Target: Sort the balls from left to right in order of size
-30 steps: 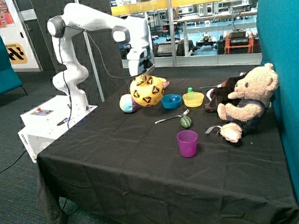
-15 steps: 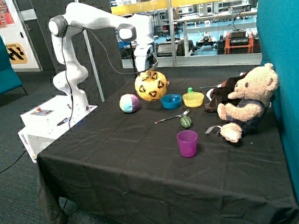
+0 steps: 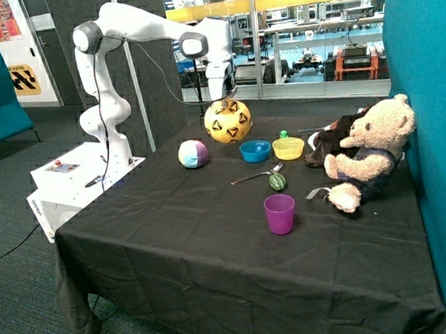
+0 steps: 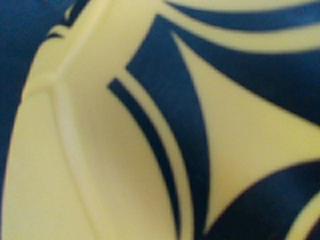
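Tool (image 3: 224, 99) clamped on top of yellow ball (image 3: 228, 121), hanging it clear above far edge of worktop (image 3: 214, 238), behind blue bowl (image 3: 256, 151). Yellow skin and dark triangle marks pressed right against wrist camera (image 4: 125, 165). Pastel panelled ball (image 3: 193, 154) resting on black cloth, beside and below lifted ball, apart from it. Yellow bowl (image 3: 288, 148) next to blue bowl; green striped toy (image 3: 277, 181) and fork (image 3: 255, 176) nearer front; purple cup (image 3: 280, 213) nearer still. Teddy bear (image 3: 369, 154) seated at worktop's end. Small blue ball inside blue bowl.
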